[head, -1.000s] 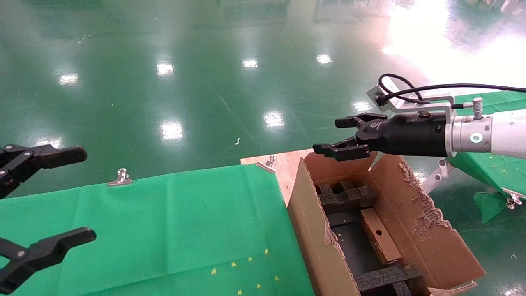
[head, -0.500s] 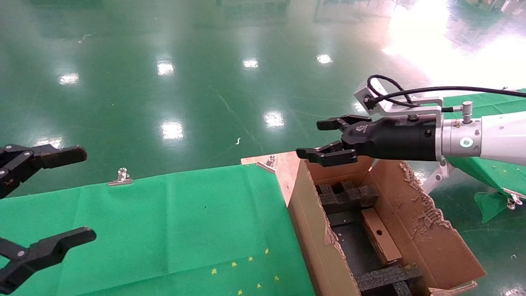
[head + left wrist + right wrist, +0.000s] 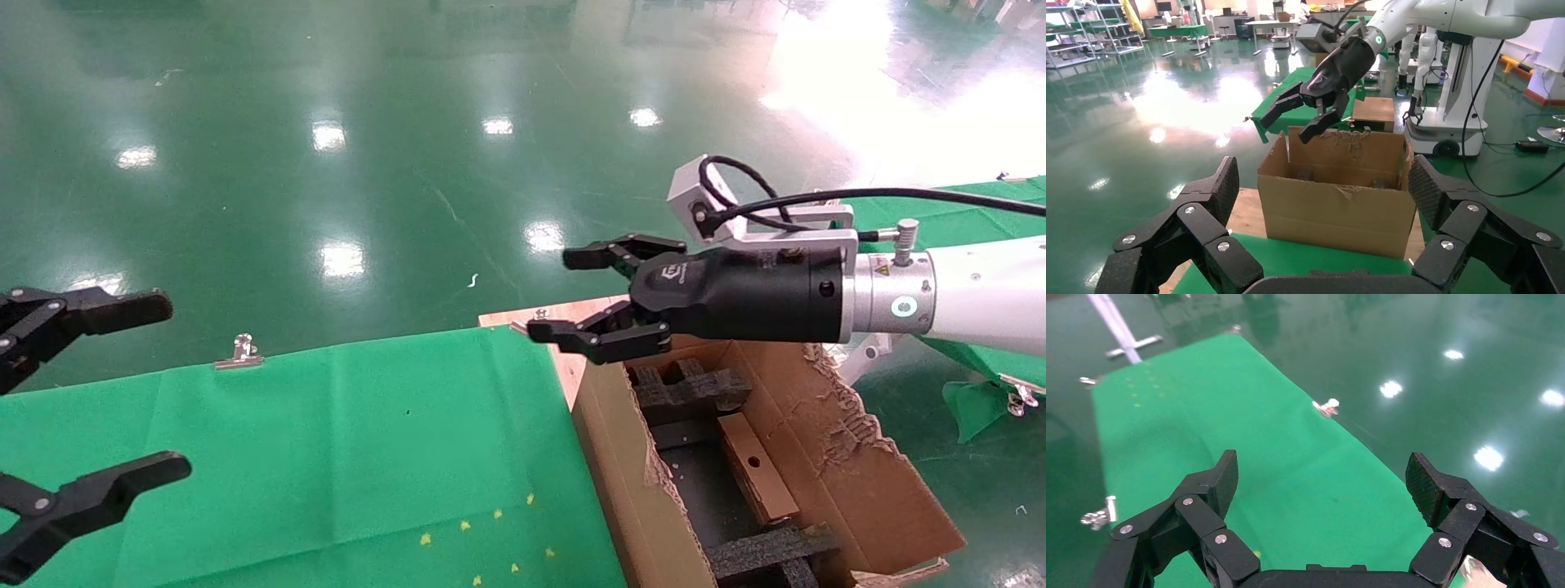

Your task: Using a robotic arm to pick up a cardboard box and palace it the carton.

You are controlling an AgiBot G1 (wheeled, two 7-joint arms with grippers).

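Brown and small, the cardboard box (image 3: 756,478) lies inside the carton (image 3: 629,482), down on the bottom between the black foam inserts (image 3: 690,388). Its round hole faces up. The carton sits just past the right edge of the green cloth (image 3: 327,457), right beside it, and its flaps are torn and ragged.

Above the far corner of the carton hangs the right gripper (image 3: 584,298) on the robotic arm (image 3: 981,294). Its fingers are spread wide and hold nothing. Their tips reach over the far right corner of the green cloth.

By the left edge of the cloth hangs the left gripper (image 3: 90,392). Its fingers are spread wide too, and they are empty. A metal clip (image 3: 239,353) pins the far edge of the cloth.
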